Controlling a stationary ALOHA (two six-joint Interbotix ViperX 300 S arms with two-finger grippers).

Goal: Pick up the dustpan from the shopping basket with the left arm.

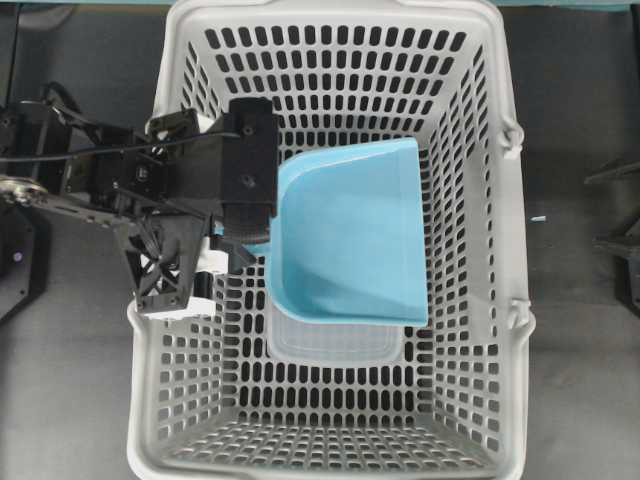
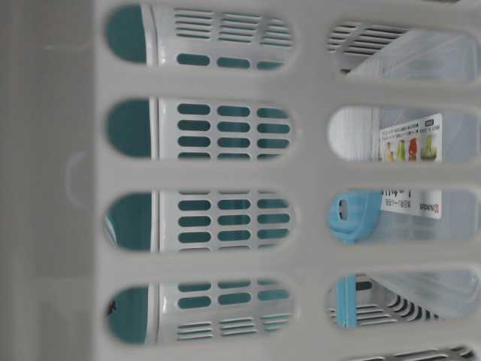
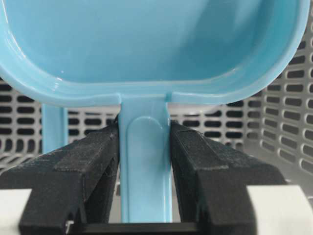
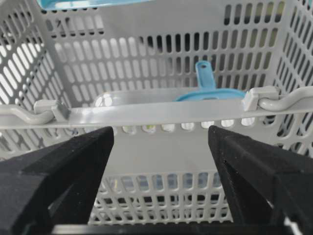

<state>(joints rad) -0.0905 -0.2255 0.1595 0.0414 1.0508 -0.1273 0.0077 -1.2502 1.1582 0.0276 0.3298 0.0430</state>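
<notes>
One basket (image 1: 470,260), light grey, slotted on walls and floor, filling most of the overhead view on a dark table (image 1: 580,330). Two arms: left arm (image 1: 110,190) reaching over the basket's left wall, right one outside the basket with only its gripper (image 4: 161,171) seen from the wrist, fingers spread wide apart, gripping nothing, facing the basket's outer wall and rim. One dustpan (image 1: 350,235), light blue, inside the basket toward its middle, tray opening facing up, straight front edge toward the right wall, rounded back corners toward the left arm. One clear container (image 1: 335,340) lying on the floor beneath the dustpan's lower edge, printed label visible through the slots at table level. One further blue piece with a hang hole (image 2: 353,216) seen through the slots at table level; identity not clear. Left gripper (image 3: 145,161) pinching the dustpan's thin handle just behind the tray, one black padded finger (image 3: 93,166) pressed on each side, two in all. Whether the dustpan touches the floor cannot be told.
</notes>
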